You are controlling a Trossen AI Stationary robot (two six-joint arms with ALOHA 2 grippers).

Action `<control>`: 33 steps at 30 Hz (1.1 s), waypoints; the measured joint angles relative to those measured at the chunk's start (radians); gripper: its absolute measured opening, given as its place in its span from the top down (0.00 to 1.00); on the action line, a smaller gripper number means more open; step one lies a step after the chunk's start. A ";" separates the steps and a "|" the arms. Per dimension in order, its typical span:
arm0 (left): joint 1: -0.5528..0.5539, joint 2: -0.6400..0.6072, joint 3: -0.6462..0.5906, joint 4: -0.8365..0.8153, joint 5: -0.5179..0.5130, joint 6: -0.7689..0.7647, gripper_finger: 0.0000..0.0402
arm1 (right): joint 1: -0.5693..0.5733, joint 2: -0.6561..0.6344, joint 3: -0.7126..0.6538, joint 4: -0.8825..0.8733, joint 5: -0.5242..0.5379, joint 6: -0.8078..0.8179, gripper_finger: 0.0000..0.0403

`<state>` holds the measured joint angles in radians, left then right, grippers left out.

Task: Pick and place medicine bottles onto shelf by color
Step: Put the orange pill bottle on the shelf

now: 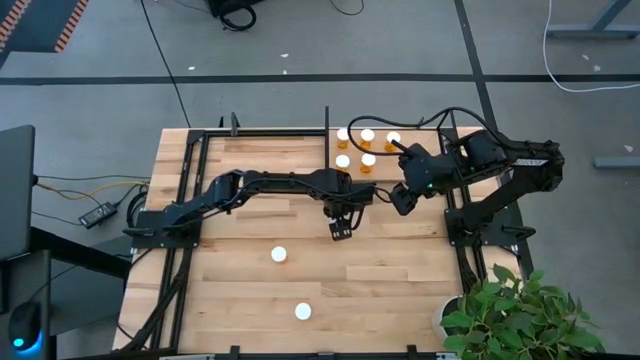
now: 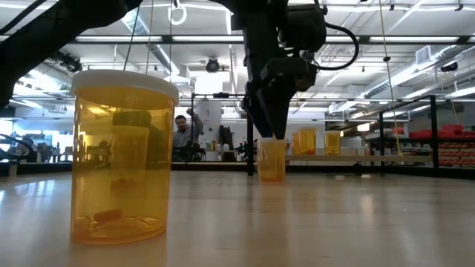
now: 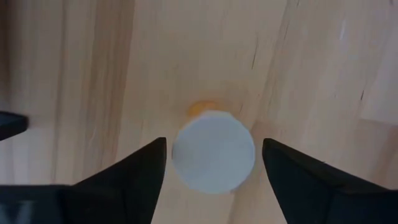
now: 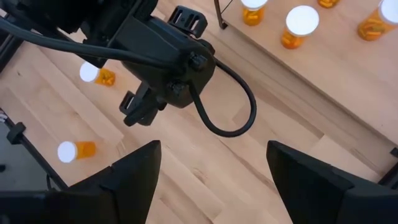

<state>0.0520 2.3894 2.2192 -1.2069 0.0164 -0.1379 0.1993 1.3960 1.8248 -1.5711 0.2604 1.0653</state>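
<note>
My left gripper (image 1: 340,230) hangs open near the table's middle, pointing straight down. In the left wrist view its two fingers (image 3: 140,171) stand either side of a medicine bottle's white cap (image 3: 213,151), with a narrow gap on each side. The low view shows that orange bottle (image 2: 272,162) upright on the tabletop, directly below the gripper (image 2: 271,136). Two more bottles (image 1: 279,255) (image 1: 303,312) stand on the near half of the table. Several bottles (image 1: 368,135) stand upright on the pale shelf (image 1: 356,148) at the far right. My right gripper (image 4: 213,168) hovers open beside the shelf (image 1: 400,197).
Black metal bars (image 1: 327,125) edge the shelf and black frame rails (image 1: 190,180) run along the table's sides. My left arm (image 1: 270,185) stretches across the table's middle. A potted plant (image 1: 510,310) stands at the near right corner. A person (image 2: 180,132) is in the room behind.
</note>
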 joint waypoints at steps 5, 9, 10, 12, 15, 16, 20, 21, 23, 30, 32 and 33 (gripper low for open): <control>0.005 -0.014 0.010 -0.048 0.001 0.000 0.28 | 0.000 0.000 0.000 0.000 0.000 0.001 0.26; 0.007 -0.036 0.057 -0.128 0.001 0.001 0.25 | 0.000 0.000 0.000 0.000 0.000 0.001 0.26; 0.007 -0.042 0.071 -0.152 0.001 0.001 0.24 | 0.000 0.000 0.000 0.000 0.000 0.001 0.26; 0.003 -0.060 0.089 -0.163 0.001 0.001 0.24 | 0.000 0.000 0.000 0.000 0.000 0.001 0.26; -0.006 -0.094 0.091 -0.205 -0.001 -0.004 0.24 | 0.000 0.000 0.000 0.000 0.001 0.006 0.26; -0.011 -0.101 0.091 -0.219 -0.003 -0.004 0.25 | 0.000 0.000 0.000 0.000 0.001 0.006 0.26; -0.028 -0.123 0.090 -0.297 -0.019 0.038 0.26 | 0.018 0.000 0.000 0.000 0.014 0.007 0.26; -0.030 -0.131 0.090 -0.314 -0.019 0.052 0.27 | 0.026 0.000 0.000 0.000 0.027 0.004 0.26; -0.039 -0.145 0.090 -0.341 -0.019 0.076 0.27 | 0.041 0.000 0.000 0.000 0.061 0.002 0.26; -0.038 -0.219 0.088 -0.366 -0.020 0.098 0.30 | 0.093 0.001 0.000 0.000 0.132 0.051 0.26; -0.032 -0.254 0.089 -0.364 -0.019 0.098 0.31 | 0.105 0.002 0.000 0.000 0.132 0.051 0.26; -0.030 -0.268 0.089 -0.365 -0.019 0.098 0.32 | 0.112 0.003 0.000 0.000 0.132 0.050 0.26</control>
<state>0.0224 2.1214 2.3085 -1.5719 -0.0026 -0.0402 0.3113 1.3987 1.8252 -1.5711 0.3927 1.1156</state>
